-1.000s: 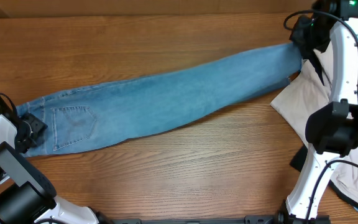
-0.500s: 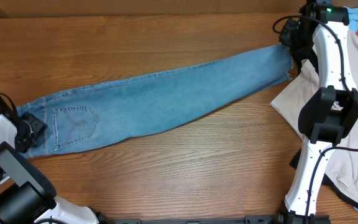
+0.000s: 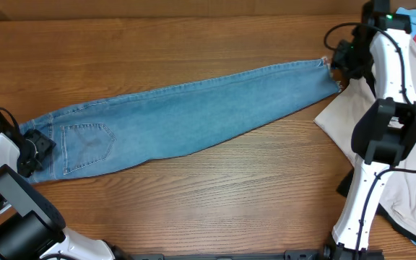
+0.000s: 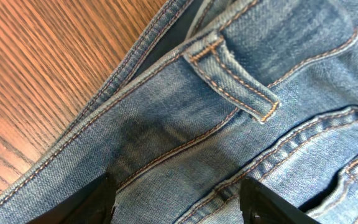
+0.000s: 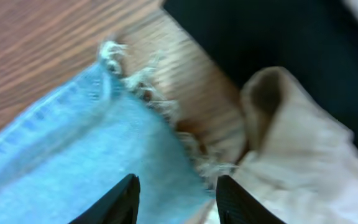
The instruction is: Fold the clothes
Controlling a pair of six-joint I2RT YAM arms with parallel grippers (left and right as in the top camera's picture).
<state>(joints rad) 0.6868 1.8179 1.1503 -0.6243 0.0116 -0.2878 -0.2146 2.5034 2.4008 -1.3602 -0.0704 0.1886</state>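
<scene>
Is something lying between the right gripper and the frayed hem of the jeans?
Nothing visible does. The right gripper is at the frayed hem of the jeans, with denim and the edge of the beige garment below it. The beige garment lies close beside the hem, not over it, so it might get pinched too.

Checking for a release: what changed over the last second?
The right claw shifted a little at the leg end, uncovering the jeans' frayed hem, which now lies below its open jaws. The left claw and the beige garment stayed put.
</scene>
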